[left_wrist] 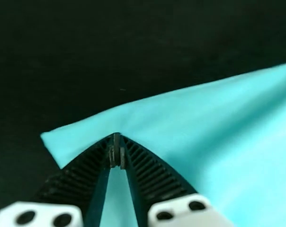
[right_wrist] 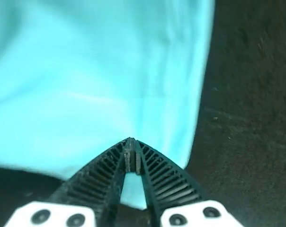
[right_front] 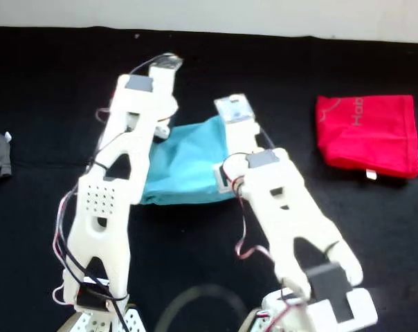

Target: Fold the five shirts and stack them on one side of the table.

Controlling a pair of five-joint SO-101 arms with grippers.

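**Teal shirt [right_front: 185,166] pinched from both sides**

Left gripper [left_wrist: 117,152] and right gripper [right_wrist: 131,158] each clamped tight on its cloth near an edge. Spread mid-table on the black table [right_front: 57,90], between both arms. Folded red shirt [right_front: 367,135] well apart, far right.

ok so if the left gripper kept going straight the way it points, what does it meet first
The teal shirt. The left gripper is shut with its tips at the cloth near a corner, apparently pinching it. Beyond that narrow strip of shirt comes the black table, though depth is hard to judge.
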